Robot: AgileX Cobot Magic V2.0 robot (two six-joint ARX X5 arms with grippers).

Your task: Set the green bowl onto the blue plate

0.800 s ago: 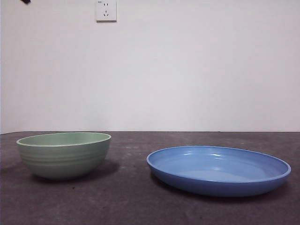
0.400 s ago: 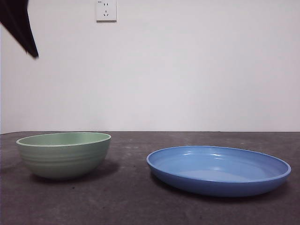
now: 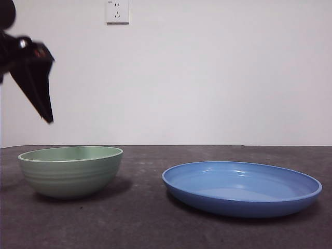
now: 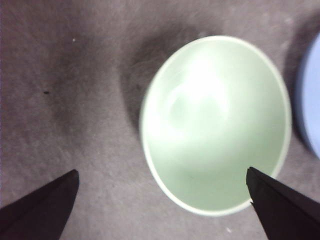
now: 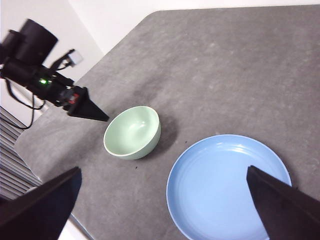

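Observation:
The green bowl [image 3: 70, 171] stands upright and empty on the left of the dark table. The blue plate [image 3: 241, 189] lies to its right, apart from it and empty. My left gripper [image 3: 46, 111] hangs in the air above the bowl's left side, open and empty. Its wrist view looks straight down into the bowl [image 4: 215, 125], with the left gripper [image 4: 161, 172] spread less wide than the rim and a sliver of the plate [image 4: 310, 105] at the edge. My right gripper [image 5: 163, 170] is open and empty, high above the bowl [image 5: 132, 132] and plate [image 5: 227, 185].
The dark grey table [image 3: 145, 223] runs back to a white wall with a power socket [image 3: 117, 11]. The right wrist view shows the left arm [image 5: 45, 80] reaching in over the table's edge [image 5: 55, 120] beside the bowl.
The left gripper has come down from the top left corner towards the green bowl. The bowl and plate have not moved.

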